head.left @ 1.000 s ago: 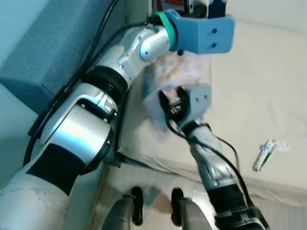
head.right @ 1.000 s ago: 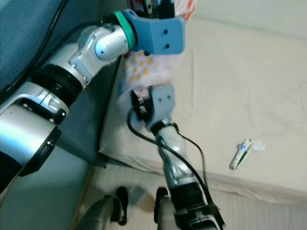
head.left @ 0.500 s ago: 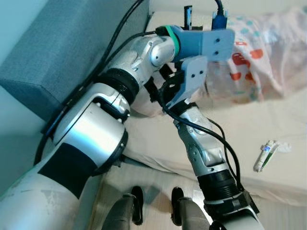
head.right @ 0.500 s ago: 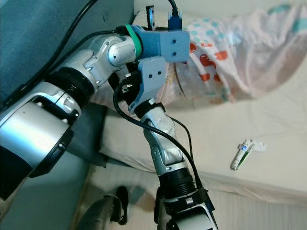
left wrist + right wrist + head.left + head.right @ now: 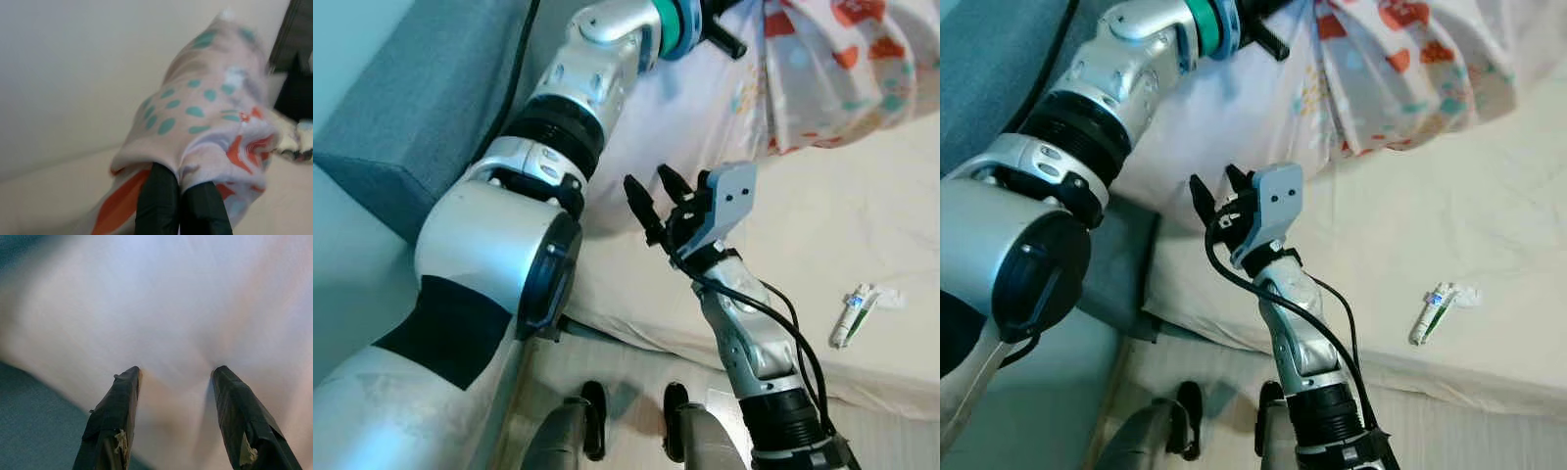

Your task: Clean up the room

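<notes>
Two black fingers of left gripper pressed together, pinching pale cloth with teal dots and orange shapes, lifted above cream bed; upper part cut off. Right gripper spread apart, raised near pale hanging part of cloth. Small white tube lying apart.

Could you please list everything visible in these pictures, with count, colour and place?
Patterned cloth: one, pale pink with orange and teal prints, lifted above the bed at the far side.
Bed: one, cream sheet, spread before the robot.
Small tube: one, white with green and blue, lying on the sheet near the bed's front edge on the right.
Headboard panel: one, grey-blue, left of the bed.
Floor: pale, below the bed's edge.
Left gripper: jaws shut on the patterned cloth, raised high.
Right gripper: jaws open, over the bed's left corner, holding nothing.
</notes>
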### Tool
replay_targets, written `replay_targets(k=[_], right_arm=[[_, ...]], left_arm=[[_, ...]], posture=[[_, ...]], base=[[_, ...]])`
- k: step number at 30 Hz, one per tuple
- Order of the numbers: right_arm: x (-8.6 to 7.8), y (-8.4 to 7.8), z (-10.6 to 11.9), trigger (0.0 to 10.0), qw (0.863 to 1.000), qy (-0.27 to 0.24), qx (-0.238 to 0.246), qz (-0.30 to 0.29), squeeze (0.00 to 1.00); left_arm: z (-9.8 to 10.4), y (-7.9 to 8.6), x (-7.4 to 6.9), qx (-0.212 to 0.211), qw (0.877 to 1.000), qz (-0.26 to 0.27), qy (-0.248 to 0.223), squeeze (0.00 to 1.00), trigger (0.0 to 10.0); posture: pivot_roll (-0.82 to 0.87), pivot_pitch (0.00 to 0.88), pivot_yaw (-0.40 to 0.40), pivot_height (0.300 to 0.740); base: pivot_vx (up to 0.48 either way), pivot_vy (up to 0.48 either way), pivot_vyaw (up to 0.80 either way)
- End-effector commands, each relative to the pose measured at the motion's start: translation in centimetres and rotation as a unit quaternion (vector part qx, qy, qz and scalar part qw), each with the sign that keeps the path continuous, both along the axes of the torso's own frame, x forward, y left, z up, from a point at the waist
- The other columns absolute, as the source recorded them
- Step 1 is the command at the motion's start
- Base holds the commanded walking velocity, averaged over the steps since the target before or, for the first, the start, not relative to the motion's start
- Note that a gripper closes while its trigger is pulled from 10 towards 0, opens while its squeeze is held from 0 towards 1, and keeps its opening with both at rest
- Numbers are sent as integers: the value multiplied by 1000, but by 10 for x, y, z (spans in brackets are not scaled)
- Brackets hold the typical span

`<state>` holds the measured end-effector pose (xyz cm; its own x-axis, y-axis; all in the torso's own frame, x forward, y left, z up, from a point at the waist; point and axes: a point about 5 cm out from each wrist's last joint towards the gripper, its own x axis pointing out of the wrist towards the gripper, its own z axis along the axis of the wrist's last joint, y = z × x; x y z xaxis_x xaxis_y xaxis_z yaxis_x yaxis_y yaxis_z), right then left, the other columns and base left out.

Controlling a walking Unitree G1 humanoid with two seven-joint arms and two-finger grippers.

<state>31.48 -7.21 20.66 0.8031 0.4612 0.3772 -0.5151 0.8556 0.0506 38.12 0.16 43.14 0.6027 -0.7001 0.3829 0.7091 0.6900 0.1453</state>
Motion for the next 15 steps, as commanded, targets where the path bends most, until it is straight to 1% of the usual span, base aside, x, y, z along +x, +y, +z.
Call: replay_targets(k=[1, 3, 4, 5, 6, 7, 8, 9, 10, 11, 12, 14, 15], right_arm=[[-2, -2, -6, 10000, 1000, 12, -4, -5, 0], [-3, -3, -7, 10000, 1000, 14, -5, -6, 0], [-3, -3, -7, 10000, 1000, 14, -5, -6, 0], [-3, -3, -8, 10000, 1000, 16, -5, -6, 0], [-2, -3, -9, 10000, 1000, 18, -6, -7, 0], [-2, -3, -9, 10000, 1000, 18, -6, -7, 0], [-2, -4, -10, 10000, 1000, 19, -6, -7, 0], [-2, -4, -10, 10000, 1000, 20, -6, -8, 0], [-2, -4, -10, 10000, 1000, 20, -6, -8, 0], [-2, -4, -12, 10000, 1000, 23, -6, -9, 0], [-2, -3, -13, 10000, 1000, 25, -6, -9, 0], [-2, -3, -13, 10000, 1000, 25, -6, -9, 0], [-3, -3, -15, 10000, 1000, 27, -7, -9, 0]], left_arm=[[55, -4, -27, -67, 995, -40, -61, 0, 0], [63, -2, -29, -80, 994, -37, -57, 0, 0], [63, -2, -29, -80, 994, -37, -57, 0, 0], [58, -3, -26, -81, 996, -24, -36, 0, 0], [38, -10, -16, -61, 998, -1, 4, 0, 0], [38, -10, -16, -61, 998, -1, 4, 0, 0], [26, -14, -12, -49, 999, 5, 24, 0, 0], [10, -20, -7, -41, 998, 10, 56, 0, 0], [10, -20, -7, -41, 998, 10, 56, 0, 0], [-43, -32, 5, -24, 987, 29, 159, 0, 0], [-65, -37, 7, -17, 979, 33, 199, 0, 0], [-65, -37, 7, -17, 979, 33, 199, 0, 0], [-88, -42, 8, -18, 969, 33, 244, 0, 0]], posture=[[-87, 211, 94, 740], [-85, 209, 94, 740], [-85, 209, 94, 740], [-83, 208, 95, 740], [-85, 207, 96, 740], [-85, 207, 96, 740], [-85, 207, 96, 740], [-83, 206, 96, 740], [-83, 206, 96, 740], [-85, 209, 99, 740], [-86, 208, 101, 740], [-86, 208, 101, 740], [-94, 211, 106, 740]], base=[[0, 0, 0], [0, 0, 0], [0, 0, 0], [0, 0, 0], [0, 0, 0], [0, 0, 0], [0, 0, 0], [0, 0, 0], [0, 0, 0], [0, 0, 0], [0, 0, 0], [0, 0, 0], [0, 0, 0]])
